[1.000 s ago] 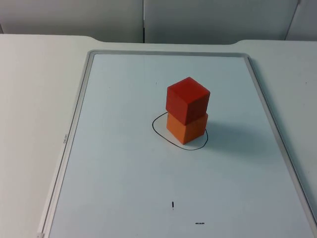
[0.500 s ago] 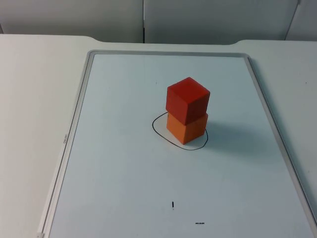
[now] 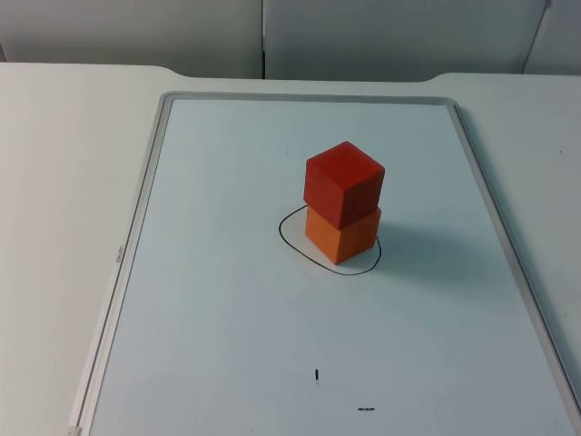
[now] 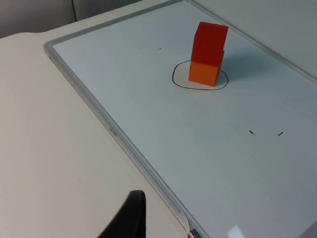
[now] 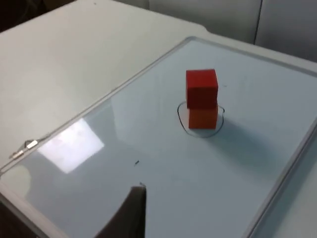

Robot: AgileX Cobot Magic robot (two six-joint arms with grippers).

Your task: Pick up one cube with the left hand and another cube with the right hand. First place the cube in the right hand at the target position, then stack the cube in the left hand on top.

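A red cube (image 3: 343, 182) sits squarely on top of an orange cube (image 3: 341, 233), which stands inside the hand-drawn black circle (image 3: 289, 238) at the middle of the whiteboard. The left wrist view has the same stack, red cube (image 4: 209, 42) over orange cube (image 4: 204, 72). It appears again in the right wrist view as red cube (image 5: 201, 88) on orange cube (image 5: 203, 118). My left gripper (image 4: 130, 218) hangs back over the bare table left of the board, far from the stack. My right gripper (image 5: 132, 212) moves above the board's near part, also well away. Neither holds anything.
The whiteboard's grey frame (image 3: 145, 200) lies flat on the white table (image 3: 64, 182). Two small black pen marks (image 3: 317, 374) sit near the board's front. The grey partition wall (image 3: 272, 36) closes the table at the back.
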